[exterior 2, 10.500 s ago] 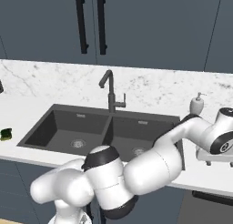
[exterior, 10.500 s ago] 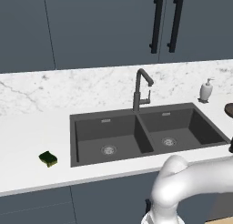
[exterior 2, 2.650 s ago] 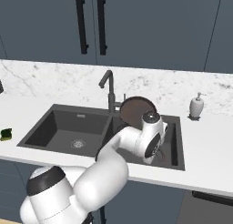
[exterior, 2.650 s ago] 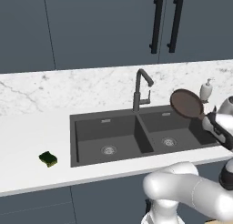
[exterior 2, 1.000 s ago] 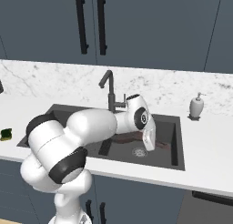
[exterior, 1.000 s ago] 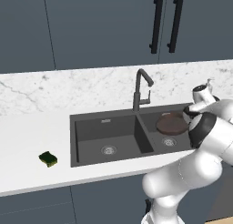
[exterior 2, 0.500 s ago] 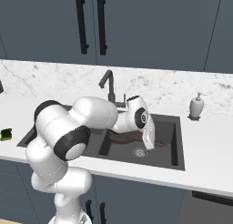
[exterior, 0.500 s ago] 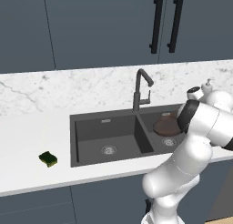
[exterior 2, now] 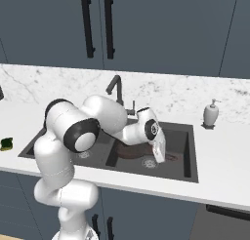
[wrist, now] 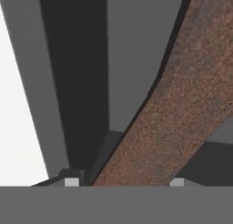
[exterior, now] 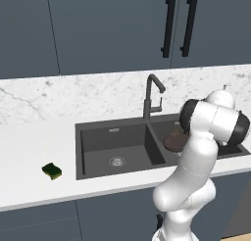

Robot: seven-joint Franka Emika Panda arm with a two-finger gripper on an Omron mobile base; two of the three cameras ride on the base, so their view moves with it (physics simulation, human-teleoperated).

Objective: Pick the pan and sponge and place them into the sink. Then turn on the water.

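Right base view shows the pan (exterior 2: 131, 151) low in the sink's (exterior 2: 190, 161) right basin, the gripper (exterior 2: 160, 155) apparently grasping its handle; it should settle flat before letting go. The sponge (exterior: 51, 171) waits on the bench (exterior: 29, 186).

Dark brown pan (exterior: 172, 138) down in the right basin of the grey double sink (exterior: 98, 146) — green-topped sponge (exterior: 51, 171) on the counter, left of it.
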